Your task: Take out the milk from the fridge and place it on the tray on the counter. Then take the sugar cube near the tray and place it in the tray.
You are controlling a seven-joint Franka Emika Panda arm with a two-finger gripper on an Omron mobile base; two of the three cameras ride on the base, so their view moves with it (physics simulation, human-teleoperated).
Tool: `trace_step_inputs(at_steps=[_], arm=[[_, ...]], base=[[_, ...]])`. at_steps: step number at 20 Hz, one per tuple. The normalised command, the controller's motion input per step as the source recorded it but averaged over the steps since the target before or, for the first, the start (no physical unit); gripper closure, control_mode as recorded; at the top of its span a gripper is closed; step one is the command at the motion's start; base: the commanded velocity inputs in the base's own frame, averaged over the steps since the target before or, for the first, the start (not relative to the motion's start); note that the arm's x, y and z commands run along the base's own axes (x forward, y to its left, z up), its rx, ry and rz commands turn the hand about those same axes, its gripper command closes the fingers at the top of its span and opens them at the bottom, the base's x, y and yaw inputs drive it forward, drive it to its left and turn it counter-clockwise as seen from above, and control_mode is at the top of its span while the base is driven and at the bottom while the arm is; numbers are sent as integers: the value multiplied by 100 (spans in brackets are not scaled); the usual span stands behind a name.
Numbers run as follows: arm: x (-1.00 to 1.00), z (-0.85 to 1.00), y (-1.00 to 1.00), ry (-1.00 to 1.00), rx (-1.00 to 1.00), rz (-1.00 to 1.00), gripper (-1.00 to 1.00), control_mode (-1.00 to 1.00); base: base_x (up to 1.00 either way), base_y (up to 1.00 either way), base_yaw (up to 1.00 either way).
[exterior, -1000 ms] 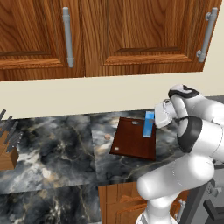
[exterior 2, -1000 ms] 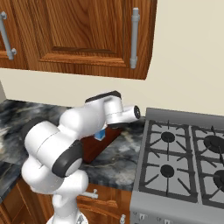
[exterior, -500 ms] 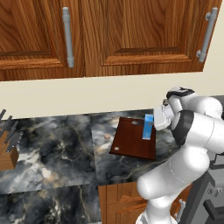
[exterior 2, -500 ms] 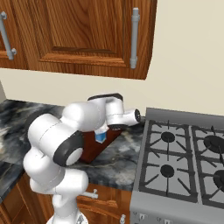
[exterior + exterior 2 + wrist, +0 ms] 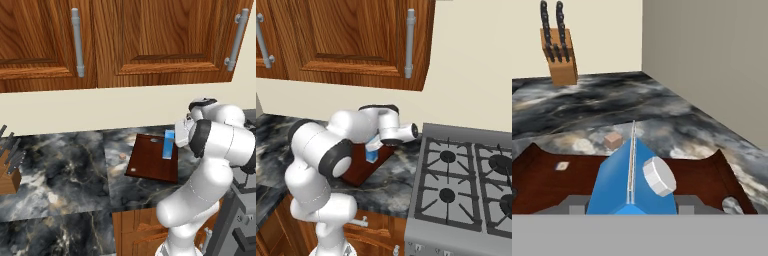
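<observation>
One upright milk (image 5: 169,145) carton over the tray (image 5: 150,162), gable upward; jaws grasping it.

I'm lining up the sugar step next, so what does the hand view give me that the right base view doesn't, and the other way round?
Hand view alone: the sugar cube on the counter just beyond the tray, a knife block farther off, and the milk's white cap. Right base view alone: the gas stove right of the counter, the wooden wall cabinets, and the arm reaching over the tray. Both: the blue milk carton upright over the reddish-brown tray, at the gripper.
</observation>
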Motion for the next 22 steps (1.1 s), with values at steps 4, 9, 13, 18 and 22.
trace_step_inputs(at_steps=[4,9,13,18,22], arm=[[7,0,-7,-1,0,0,100,-100],[0,-2,0,-2,0,0,100,-100],[0,-19,0,-1,0,0,100,-100],[0,-16,1,-2,0,0,100,-100],[-2,-25,4,-3,0,0,100,-100]], base=[[0,0,0],[0,0,0],[0,0,0],[0,0,0],[0,0,0]])
